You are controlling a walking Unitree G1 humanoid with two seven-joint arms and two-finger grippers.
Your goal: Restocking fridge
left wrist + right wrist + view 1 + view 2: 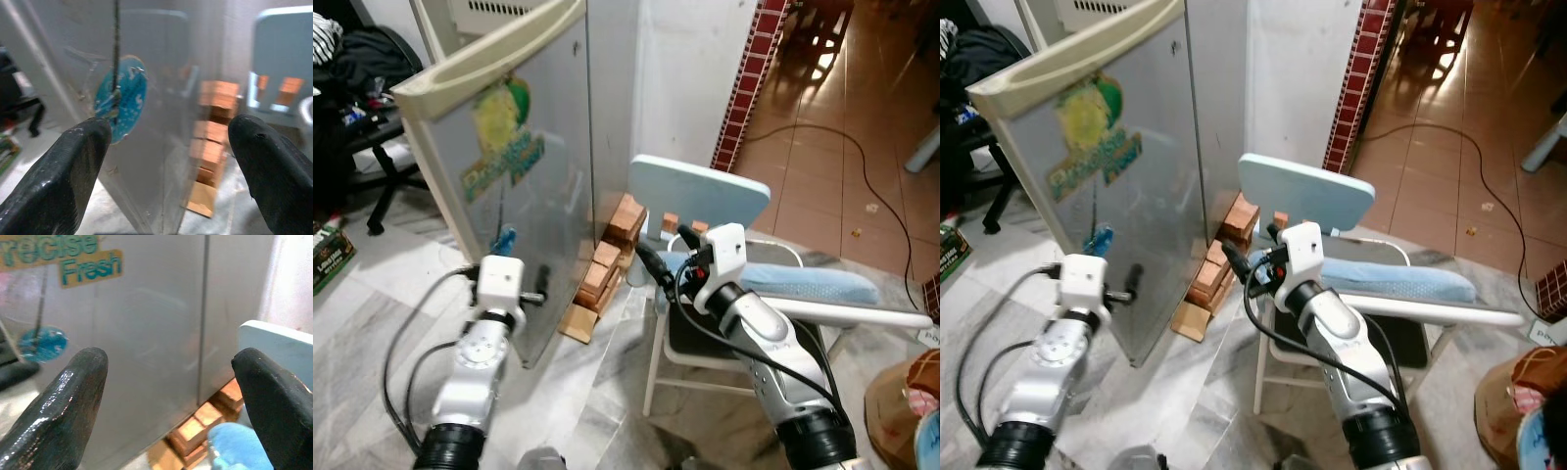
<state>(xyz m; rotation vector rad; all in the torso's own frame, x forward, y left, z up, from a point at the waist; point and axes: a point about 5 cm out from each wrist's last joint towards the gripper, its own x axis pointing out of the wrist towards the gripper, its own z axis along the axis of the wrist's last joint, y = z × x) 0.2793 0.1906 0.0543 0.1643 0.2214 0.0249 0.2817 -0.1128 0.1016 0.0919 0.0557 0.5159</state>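
A smooth, faintly glossy grey metal fridge door (524,186) is edged by a matt cream plastic trim (489,54). Beside the door, rough orange-brown bricks are stacked on polished grey marble floor tiles (372,313). Glossy black rubbery fingers (58,176) are seen before the door.

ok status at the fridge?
Both tools open, empty: left tool close to the fridge door, right tool over the chair. Door swung out. Chair crowds the right side.
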